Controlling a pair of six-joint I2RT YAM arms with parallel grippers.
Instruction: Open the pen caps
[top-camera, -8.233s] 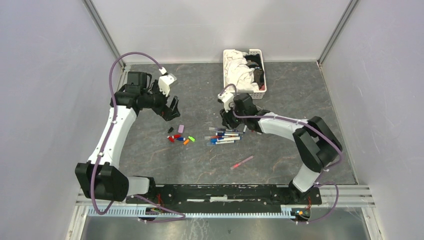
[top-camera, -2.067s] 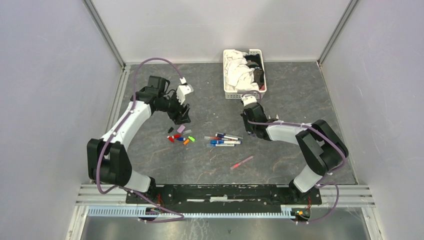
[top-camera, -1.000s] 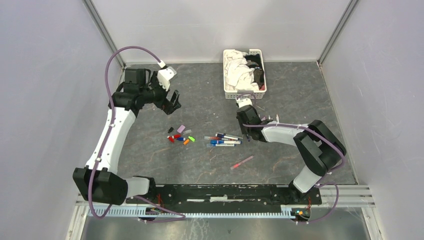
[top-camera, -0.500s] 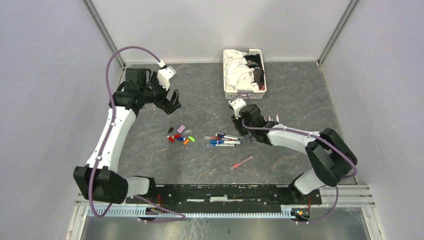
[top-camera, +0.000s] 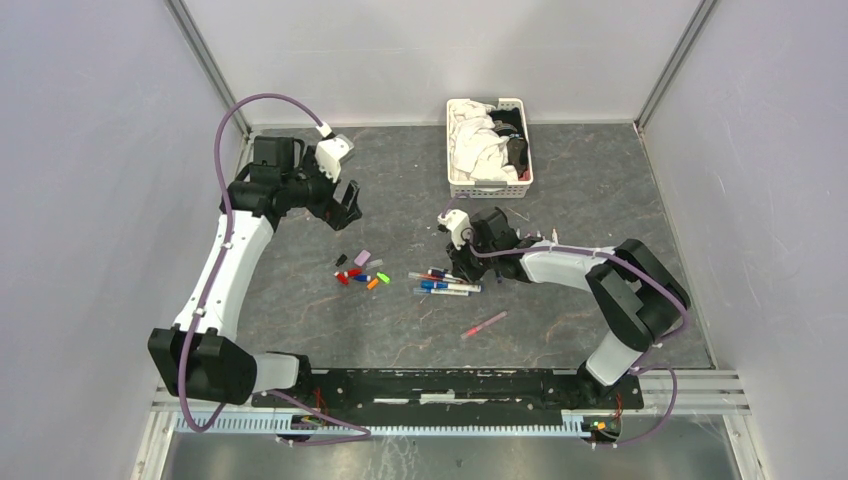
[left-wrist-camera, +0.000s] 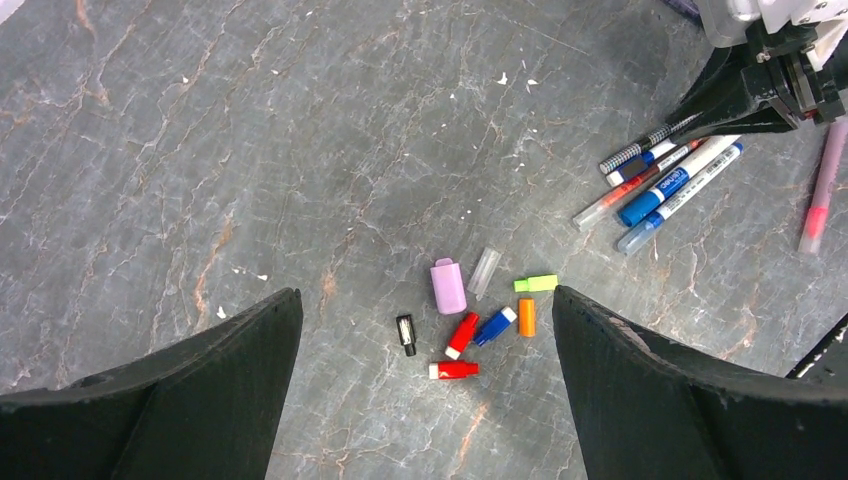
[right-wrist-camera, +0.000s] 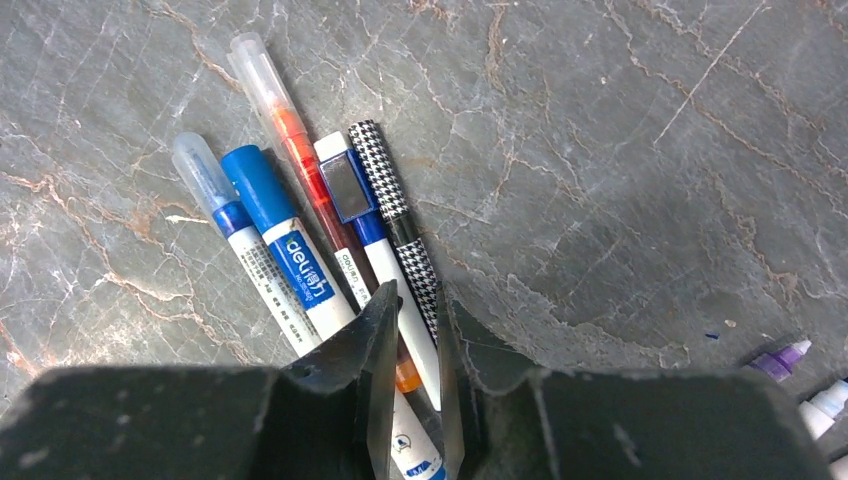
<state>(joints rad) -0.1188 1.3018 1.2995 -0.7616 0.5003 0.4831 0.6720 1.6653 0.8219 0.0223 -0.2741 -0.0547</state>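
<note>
Now the right gripper (right-wrist-camera: 412, 296) has swung over the pens (right-wrist-camera: 300, 266).

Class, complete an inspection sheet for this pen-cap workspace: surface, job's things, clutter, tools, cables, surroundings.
surface: grey marbled table, no spills seen.
job's things: pens bunched at centre, several capped; pink pen lying apart; loose caps clustered left of them.
clutter: basket of cloths at the back.
tools: left tool open, holding nothing; right tool jaws narrow, astride a white pen, grip uncertain.
cables: purple cable arcs high behind the left tool.
surroundings: plain walls on three sides.
</note>
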